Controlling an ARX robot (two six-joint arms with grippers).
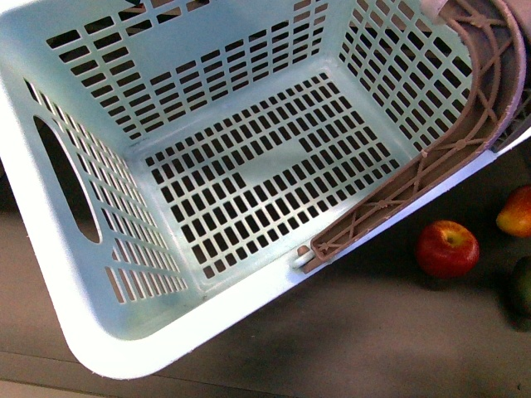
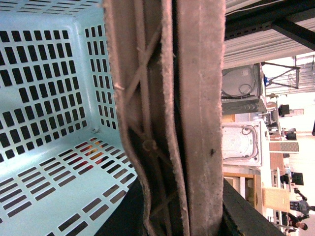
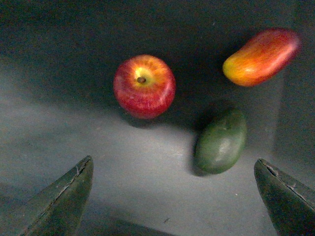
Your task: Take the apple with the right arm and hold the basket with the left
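Your right gripper point(image 3: 173, 164) is wide open and holding nothing. In the right wrist view you only get its two dark fingertips point(image 3: 64, 196) poking in at the corners, with bare table point(image 3: 74, 123) between them. The apple point(image 3: 144, 86) sits out ahead of that gap, clear of both tips. It's upright, with the yellowish stem dimple facing the camera. Close by are a dark green fruit point(image 3: 221, 141) and an orange-red elongated fruit point(image 3: 261, 56). None of the three touch.

In the front view the apple is on the grey table, off to the right of the basket point(image 1: 108, 323). It's near the spot where the brown handle point(image 1: 452, 149) pivots on the rim, but apart from it. The orange-red fruit is further right and further from the robot. The green one is cut off by the right edge, nearer the robot than the apple. The basket fills most of that view and sits tilted, so you look straight down onto its slotted floor.

Your left gripper point(image 2: 182, 211) is harder to read. In the left wrist view the handle runs right through the middle, jammed up against the camera. The dark fingers point(image 2: 238, 219) hug it on both sides, so the claw looks clamped onto the handle. The basket's turquoise slotted wall and floor show beside it. A bit of red-orange shows through the floor slots, but you can't tell what it is.
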